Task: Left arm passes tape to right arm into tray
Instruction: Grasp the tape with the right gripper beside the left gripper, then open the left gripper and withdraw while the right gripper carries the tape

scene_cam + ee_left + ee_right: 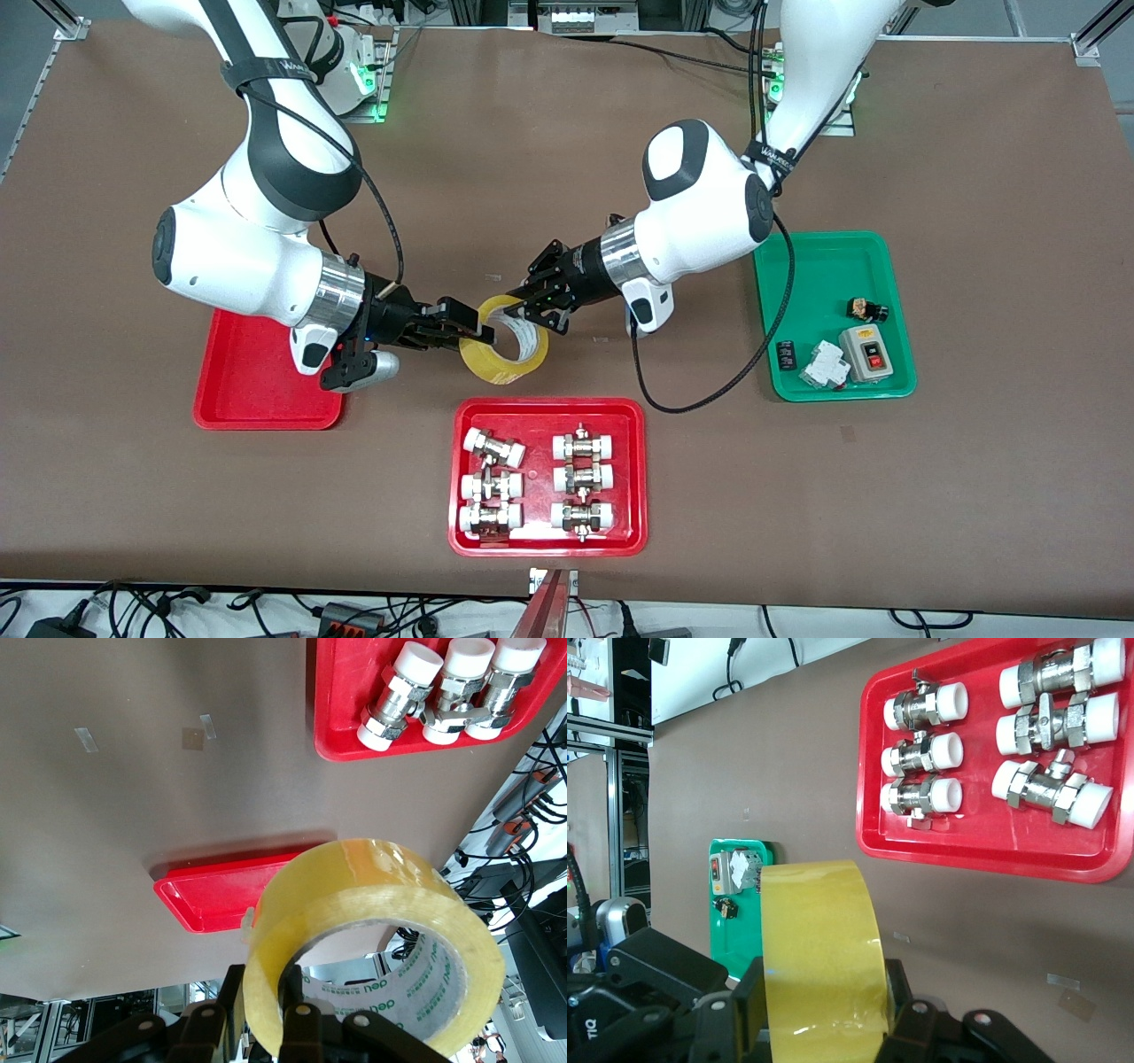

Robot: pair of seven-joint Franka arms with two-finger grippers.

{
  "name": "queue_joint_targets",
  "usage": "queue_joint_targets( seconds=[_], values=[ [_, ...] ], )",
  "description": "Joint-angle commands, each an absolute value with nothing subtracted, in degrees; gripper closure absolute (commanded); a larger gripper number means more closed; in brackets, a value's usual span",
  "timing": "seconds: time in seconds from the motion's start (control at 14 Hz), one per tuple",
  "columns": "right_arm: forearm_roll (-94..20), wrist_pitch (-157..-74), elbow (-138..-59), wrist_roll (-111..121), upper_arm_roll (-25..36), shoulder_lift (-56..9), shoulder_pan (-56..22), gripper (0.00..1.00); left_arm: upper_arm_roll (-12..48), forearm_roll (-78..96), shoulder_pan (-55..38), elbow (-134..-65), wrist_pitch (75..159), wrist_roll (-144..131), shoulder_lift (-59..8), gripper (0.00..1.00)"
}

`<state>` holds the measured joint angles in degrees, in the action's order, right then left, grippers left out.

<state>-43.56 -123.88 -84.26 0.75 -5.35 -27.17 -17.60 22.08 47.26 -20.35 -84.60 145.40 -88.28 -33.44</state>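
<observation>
Both end effectors clamped the roll of yellow packing tape (505, 347) in mid-air over the brown worktop (567, 159).

The left end effector (524, 308) gripped one side of the ring and the right end effector (478, 335) pinched the other, above bare worktop between the plain red tray (248, 390) and the red tray of white-capped metal fittings (547, 542). A green tray (828, 252) holding a switch box (866, 353) and small parts sat toward the right arm's end. Nothing blocked the way between the tape and the plain tray.

Bare tray (248, 390) beside fittings tray (547, 540)
</observation>
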Motion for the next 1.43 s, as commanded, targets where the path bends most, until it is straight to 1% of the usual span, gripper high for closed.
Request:
queue_joint_targets(
  seconds=[0.0, 0.07, 0.14, 0.21, 0.36, 0.5, 0.64, 0.79, 0.93, 1.07, 1.21, 1.29, 1.36],
  values=[
    [-44.5, -124.2, -83.1, 0.6, -5.5, -27.5, -17.5, 1.0, 22.1, 48.5, -21.1, -82.5, 145.7, -88.1, -33.8, 0.74],
    [-44.5, -124.0, -82.8, 0.9, -5.5, -27.6, -17.5, 1.0, 21.5, 48.1, -20.9, -81.7, 145.8, -87.7, -33.7, 0.47],
    [-44.5, -123.7, -82.5, 0.9, -5.5, -27.5, -17.4, 1.0, 21.0, 46.8, -20.4, -79.6, 145.6, -87.3, -33.5, 0.0],
    [-44.5, -123.5, -82.4, 0.4, -5.4, -27.5, -17.4, 1.0, 20.3, 44.6, -18.7, -78.4, 145.2, -87.4, -33.3, 0.0],
    [-44.4, -122.9, -81.3, -2.3, -5.4, -27.5, -17.1, 1.0, 20.7, 39.8, -14.8, -78.3, 143.1, -87.3, -32.0, 0.0],
    [-44.2, -119.2, -81.1, -1.7, -4.9, -27.6, -14.7, 1.0, 20.3, 31.9, -11.4, -78.7, 139.0, -84.6, -30.8, 0.0],
    [-43.3, -114.1, -81.5, 0.9, -4.9, -27.7, -10.7, 1.0, 20.9, 21.8, -6.6, -78.1, 126.7, -73.7, -30.1, 0.0],
    [-41.9, -108.2, -82.9, 8.5, -4.9, -28.2, -5.7, 1.0, 20.8, 17.9, -2.2, -78.0, 116.5, -58.3, -28.0, 0.0],
    [-39.9, -103.7, -85.1, 15.6, -4.9, -29.6, -0.4, 1.0, 20.1, 17.5, 1.7, -78.0, 105.9, -40.6, -26.1, 0.0],
    [-37.8, -100.1, -87.7, 22.6, -4.9, -30.6, 4.6, 1.0, 20.6, 8.4, 6.3, -77.1, 94.0, -27.2, -23.5, 0.0],
    [-37.7, -98.2, -89.8, 29.9, -4.9, -31.9, 9.1, 1.0, 20.4, -4.3, 7.2, -72.4, 82.8, -14.2, -22.5, 0.0],
    [-37.5, -97.6, -90.4, 33.7, -4.8, -32.8, 11.1, 1.0, 20.3, -8.9, 7.4, -70.2, 77.1, -7.6, -22.5, 0.0],
    [-36.2, -97.3, -91.1, 37.0, -4.8, -33.7, 12.9, 1.0, 20.2, -11.3, 7.6, -69.1, 73.3, -3.2, -22.4, 0.0]
  ],
)
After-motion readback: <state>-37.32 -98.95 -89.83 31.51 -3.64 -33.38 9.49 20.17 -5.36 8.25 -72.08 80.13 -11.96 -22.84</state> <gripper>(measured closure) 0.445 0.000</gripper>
